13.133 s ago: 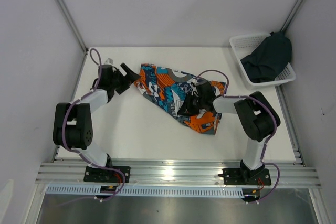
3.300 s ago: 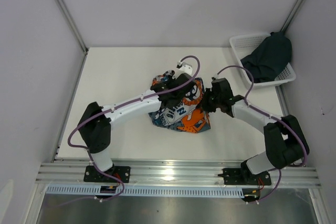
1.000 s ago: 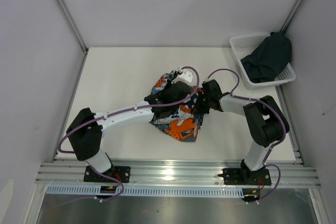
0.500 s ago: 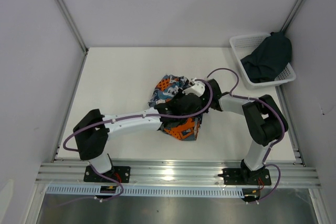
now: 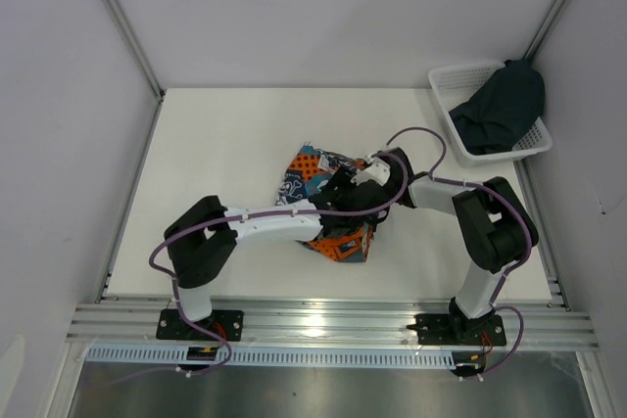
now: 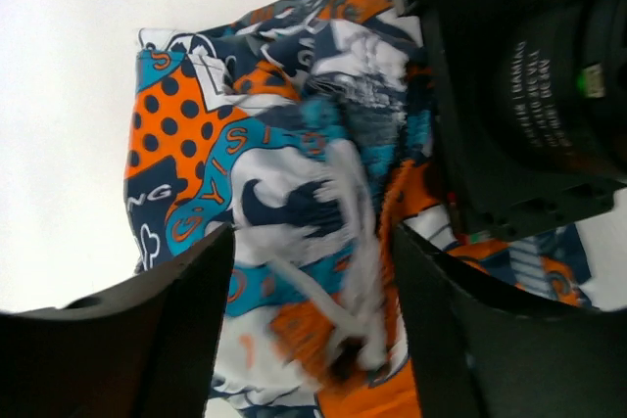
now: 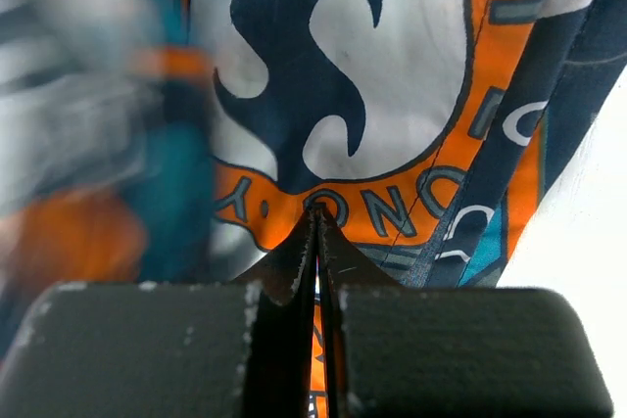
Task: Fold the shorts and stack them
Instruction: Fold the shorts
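The printed shorts (image 5: 315, 175) lie bunched and folded over in the middle of the table. My left gripper (image 5: 340, 186) hovers over them with its jaws wide apart. In the left wrist view (image 6: 313, 242) the print (image 6: 245, 144) and a blurred white drawstring (image 6: 353, 242) sit between the fingers. My right gripper (image 5: 384, 193) is at the shorts' right edge. In the right wrist view (image 7: 318, 217) it is shut, its tips on the printed fabric (image 7: 392, 75). Its black body also shows in the left wrist view (image 6: 519, 95). The dark navy-teal shorts (image 5: 502, 107) lie heaped in the basket.
The white mesh basket (image 5: 446, 78) stands at the back right corner against the wall. The two arms cross closely over the shorts. Enclosure walls bound the table on the left, back and right. A metal rail runs along the near edge.
The shorts went from spread out to a folded bundle. My left arm has swung across from the shorts' left edge to their middle; its gripper is open over them now.
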